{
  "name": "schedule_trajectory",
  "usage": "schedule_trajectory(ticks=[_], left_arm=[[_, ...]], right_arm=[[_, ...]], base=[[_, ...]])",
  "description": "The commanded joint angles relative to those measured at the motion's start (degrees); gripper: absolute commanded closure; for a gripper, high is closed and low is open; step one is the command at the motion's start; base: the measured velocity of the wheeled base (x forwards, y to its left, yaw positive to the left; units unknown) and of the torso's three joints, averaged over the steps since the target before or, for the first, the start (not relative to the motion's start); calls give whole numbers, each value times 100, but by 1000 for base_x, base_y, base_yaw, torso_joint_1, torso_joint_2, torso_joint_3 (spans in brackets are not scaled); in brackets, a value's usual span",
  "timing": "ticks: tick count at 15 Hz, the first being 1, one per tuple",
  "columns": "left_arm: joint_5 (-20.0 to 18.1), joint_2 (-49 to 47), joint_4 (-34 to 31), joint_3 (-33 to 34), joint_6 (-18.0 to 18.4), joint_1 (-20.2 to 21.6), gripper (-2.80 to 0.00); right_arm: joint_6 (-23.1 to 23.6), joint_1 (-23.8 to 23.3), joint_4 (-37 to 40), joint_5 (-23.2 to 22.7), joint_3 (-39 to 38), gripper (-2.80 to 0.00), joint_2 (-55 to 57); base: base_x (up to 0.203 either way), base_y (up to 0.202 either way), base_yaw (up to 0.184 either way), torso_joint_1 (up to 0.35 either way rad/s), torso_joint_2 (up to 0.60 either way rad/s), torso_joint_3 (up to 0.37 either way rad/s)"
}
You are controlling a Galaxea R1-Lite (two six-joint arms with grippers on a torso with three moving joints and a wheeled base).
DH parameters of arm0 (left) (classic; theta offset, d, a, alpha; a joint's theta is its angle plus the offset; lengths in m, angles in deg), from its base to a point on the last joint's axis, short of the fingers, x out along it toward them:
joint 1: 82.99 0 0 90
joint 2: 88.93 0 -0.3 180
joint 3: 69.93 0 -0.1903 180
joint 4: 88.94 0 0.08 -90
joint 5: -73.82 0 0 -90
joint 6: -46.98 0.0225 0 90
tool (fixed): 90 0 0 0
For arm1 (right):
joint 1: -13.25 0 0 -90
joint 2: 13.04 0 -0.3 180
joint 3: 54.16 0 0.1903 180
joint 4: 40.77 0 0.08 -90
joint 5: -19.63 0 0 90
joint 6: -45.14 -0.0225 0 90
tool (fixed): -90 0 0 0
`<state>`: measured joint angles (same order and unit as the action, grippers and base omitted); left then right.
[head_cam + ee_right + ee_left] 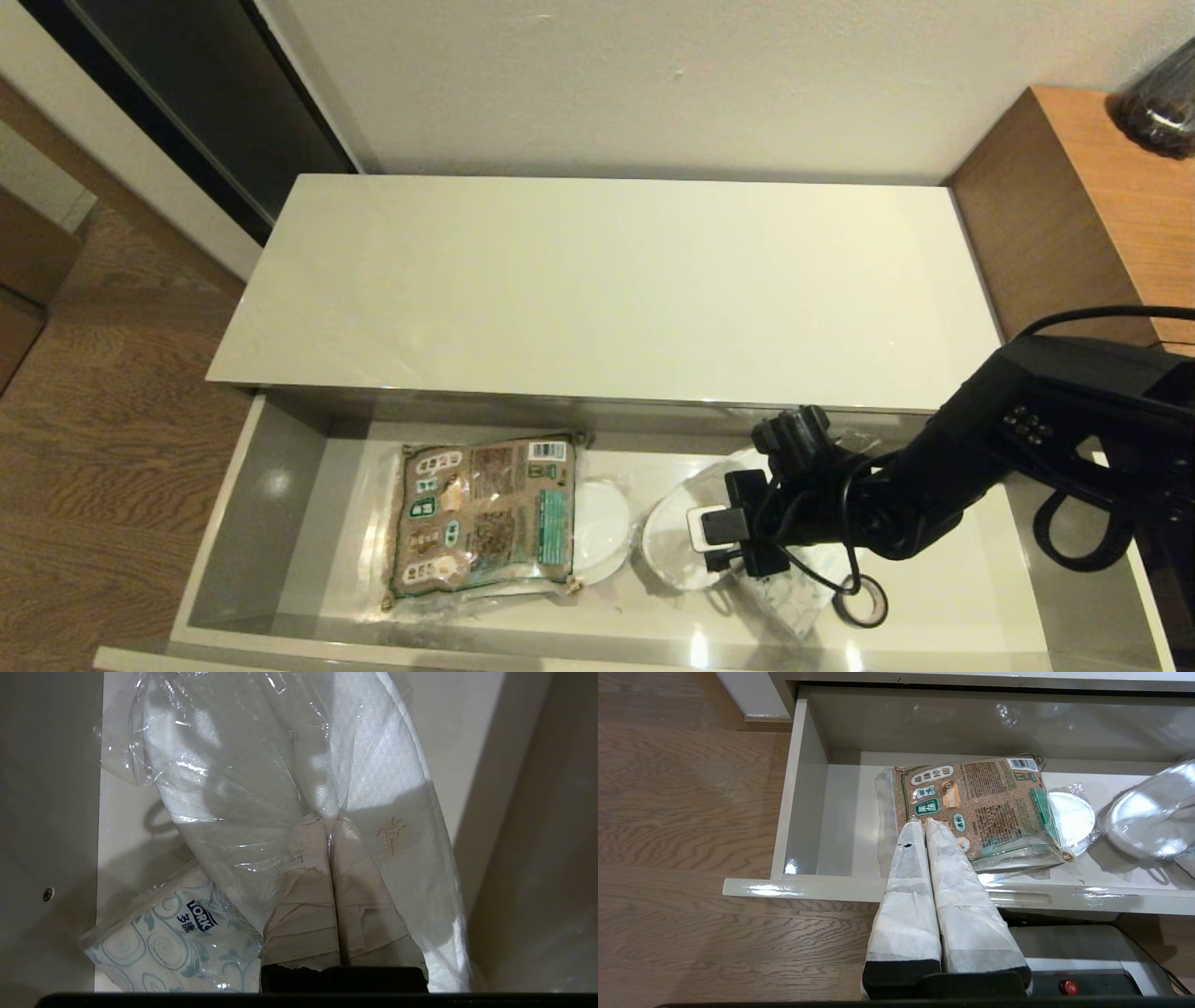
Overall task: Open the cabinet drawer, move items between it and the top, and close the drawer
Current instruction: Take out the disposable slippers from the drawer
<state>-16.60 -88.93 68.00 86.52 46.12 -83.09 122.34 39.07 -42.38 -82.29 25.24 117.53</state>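
Observation:
The cabinet drawer (280, 523) stands pulled out below the bare cream top (607, 280). My right gripper (329, 821) reaches into the drawer's right half and is shut on the white slipper (243, 765), pinching its clear plastic wrap, which gathers in pleats at the fingertips. In the head view the slipper (672, 541) lies just left of the right wrist. The tissue pack (173, 942) with its blue label lies beside and partly under the slipper. My left gripper (924, 823) hovers shut and empty over the drawer's front edge (808, 889), out of the head view.
A brown-and-green printed packet (485, 513) lies in the drawer's middle-left, over another white wrapped piece (597, 527). A black tape ring (861, 602) sits near the front on the right. The brown wooden side cabinet (1083, 205) stands to the right. Wood floor lies to the left.

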Motion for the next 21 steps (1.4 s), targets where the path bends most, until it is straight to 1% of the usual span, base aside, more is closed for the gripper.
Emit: schedule_trajectory(ticks=[1,4,7,9,11,14,16,21], left_arm=[[-2,-9,4,1,-3,1,0],[-2,-9,4,1,-2,1,0],[-2,-9,4,1,-3,1,0],[-2,-9,4,1,-3,1,0],[-2,-9,4,1,-3,1,0],[-2,-9,4,1,-3,1,0],[-2,-9,4,1,-3,1,0],[-2,-9,4,1,-3,1,0]], right_arm=[[40,11,-3,-7,-98,0,-328],[-47,44,226,37,-203,0,-787],[-218,161,853,446,-266,0,-1224],[-400,262,903,575,-319,0,-1352],[-723,551,954,886,-425,0,-1675],[-1030,790,1192,1230,-539,0,-2089],[-1240,921,1620,1416,-559,0,-2435],[-1983,1468,2982,1972,-568,0,-3603]], base=[[0,0,0,0,0,0],[0,0,0,0,0,0],[0,0,0,0,0,0],[0,0,0,0,0,0],[0,0,0,0,0,0],[0,0,0,0,0,0],[0,0,0,0,0,0],[0,0,0,0,0,0]])
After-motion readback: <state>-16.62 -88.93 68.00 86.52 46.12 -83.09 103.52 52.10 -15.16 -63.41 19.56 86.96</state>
